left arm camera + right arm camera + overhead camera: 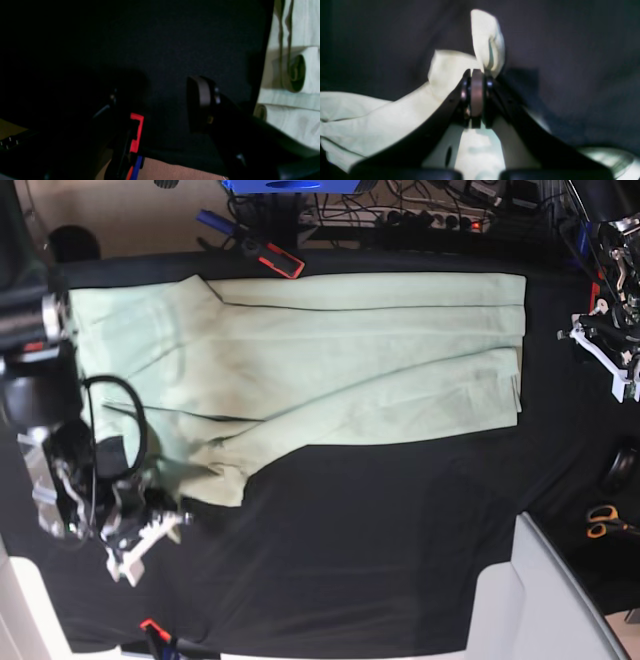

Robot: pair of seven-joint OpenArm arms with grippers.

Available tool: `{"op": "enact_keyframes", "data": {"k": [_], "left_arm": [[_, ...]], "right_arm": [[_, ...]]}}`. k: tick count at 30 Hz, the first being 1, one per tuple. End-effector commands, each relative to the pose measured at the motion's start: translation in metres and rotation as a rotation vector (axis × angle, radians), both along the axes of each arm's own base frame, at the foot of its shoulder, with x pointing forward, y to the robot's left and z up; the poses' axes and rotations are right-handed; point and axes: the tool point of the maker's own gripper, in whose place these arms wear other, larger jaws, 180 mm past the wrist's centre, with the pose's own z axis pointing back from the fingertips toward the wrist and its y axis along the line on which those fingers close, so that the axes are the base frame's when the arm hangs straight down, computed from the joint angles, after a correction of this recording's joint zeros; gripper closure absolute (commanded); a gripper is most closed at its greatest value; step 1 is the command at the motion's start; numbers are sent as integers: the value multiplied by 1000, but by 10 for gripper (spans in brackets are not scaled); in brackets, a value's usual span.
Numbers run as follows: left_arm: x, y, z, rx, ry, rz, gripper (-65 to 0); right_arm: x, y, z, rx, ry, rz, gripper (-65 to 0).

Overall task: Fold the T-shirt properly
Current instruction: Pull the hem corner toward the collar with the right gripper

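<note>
The left wrist view is very dim, nearly black beside the pale T-shirt (292,75) at its right edge; the right wrist view is soft and blurred, the T-shirt (382,117) overexposed; the base view is evenly lit and sharp around the T-shirt (330,370).

So the T-shirt (330,355) is a plain pale mint-green one, spread mostly flat across the far half of the table, long sides partly folded inward. One corner near the sleeve end is bunched up and lifted, pinched in the right hand (476,75).
</note>
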Motion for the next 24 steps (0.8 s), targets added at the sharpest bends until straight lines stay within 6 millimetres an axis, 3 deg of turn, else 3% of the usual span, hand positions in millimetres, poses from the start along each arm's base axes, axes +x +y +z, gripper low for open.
{"op": "enact_keyframes", "data": {"k": [1,10,24], "left_arm": [[9,12,15,37,-38,0,-334],[11,10,15,36,-38,-6,-334],[21,9,20,36,-59,-7,-334]], "right_arm": [[15,-6,25,19,-70,-26,0],[-35,-18,50,89,-62,-82,0],[-127,-24,42,102,20,-116,0]]}}
